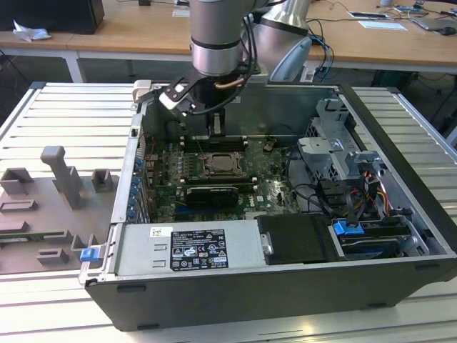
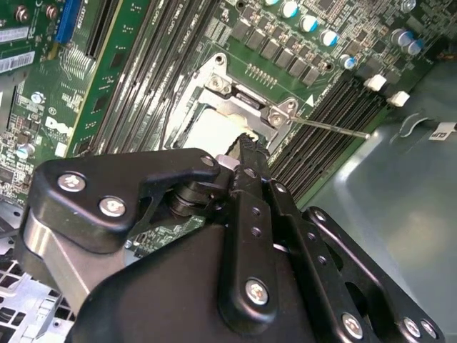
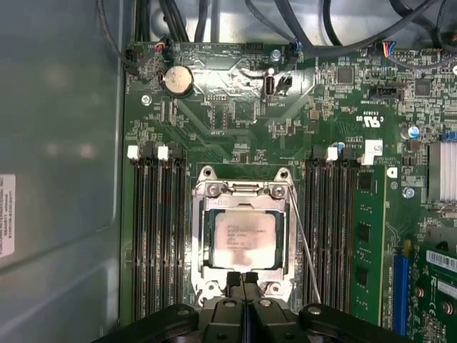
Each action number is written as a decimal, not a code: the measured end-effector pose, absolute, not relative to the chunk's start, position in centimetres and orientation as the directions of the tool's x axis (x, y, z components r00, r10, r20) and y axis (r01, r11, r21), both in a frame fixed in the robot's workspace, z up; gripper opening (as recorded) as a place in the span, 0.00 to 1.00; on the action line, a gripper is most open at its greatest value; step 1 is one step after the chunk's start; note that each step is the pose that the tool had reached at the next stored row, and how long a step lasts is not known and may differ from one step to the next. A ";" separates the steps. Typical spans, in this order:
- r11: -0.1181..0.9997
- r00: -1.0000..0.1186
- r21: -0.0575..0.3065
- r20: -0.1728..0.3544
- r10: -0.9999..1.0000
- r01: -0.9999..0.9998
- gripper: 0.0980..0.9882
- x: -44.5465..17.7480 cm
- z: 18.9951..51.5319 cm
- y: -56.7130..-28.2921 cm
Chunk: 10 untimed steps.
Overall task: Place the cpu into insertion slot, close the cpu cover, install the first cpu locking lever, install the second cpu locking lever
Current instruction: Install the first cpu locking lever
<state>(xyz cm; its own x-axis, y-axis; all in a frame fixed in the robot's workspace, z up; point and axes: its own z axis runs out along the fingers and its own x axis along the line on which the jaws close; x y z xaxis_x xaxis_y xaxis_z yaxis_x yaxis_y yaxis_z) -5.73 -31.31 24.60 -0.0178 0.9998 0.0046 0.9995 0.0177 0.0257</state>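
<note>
The cpu [image 3: 244, 237] lies flat in the insertion slot [image 3: 202, 275] on the green board, its pale top showing in both wrist views [image 2: 208, 131]. The silver cpu cover [image 3: 245, 190] is down around it as a frame. One thin wire locking lever [image 3: 305, 251] slants away from the slot's side, unlatched [image 2: 334, 127]. My gripper [image 3: 243, 277] hovers just over the slot's near edge with its black fingers pressed together, shut on nothing I can see. In the exterior view the gripper [image 1: 216, 126] hangs above the back of the slot [image 1: 227, 166].
Black memory slots [image 3: 158, 236] flank the socket on both sides. A long black expansion card [image 1: 208, 194] lies in front of it. Drive cages and cables [image 1: 343, 171] fill the case at the exterior view's right. Grey fixture blocks [image 1: 61, 179] stand outside at its left.
</note>
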 end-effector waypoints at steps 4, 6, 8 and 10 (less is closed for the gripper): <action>0.018 -0.018 0.026 0.005 1.000 1.000 0.01 -5.9 24.6 -31.3; 0.023 -0.023 0.026 0.005 1.000 0.999 0.01 -6.1 24.6 -31.3; 0.052 -0.052 0.026 0.005 0.999 0.998 0.01 -6.2 24.6 -31.3; 0.096 -0.096 0.026 0.005 0.995 0.995 0.01 -6.2 24.6 -31.3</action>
<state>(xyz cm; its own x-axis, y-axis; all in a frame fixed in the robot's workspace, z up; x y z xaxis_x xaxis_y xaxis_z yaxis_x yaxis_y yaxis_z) -6.20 -31.31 24.60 -0.0957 0.9954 0.0045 0.9951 0.0956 0.0257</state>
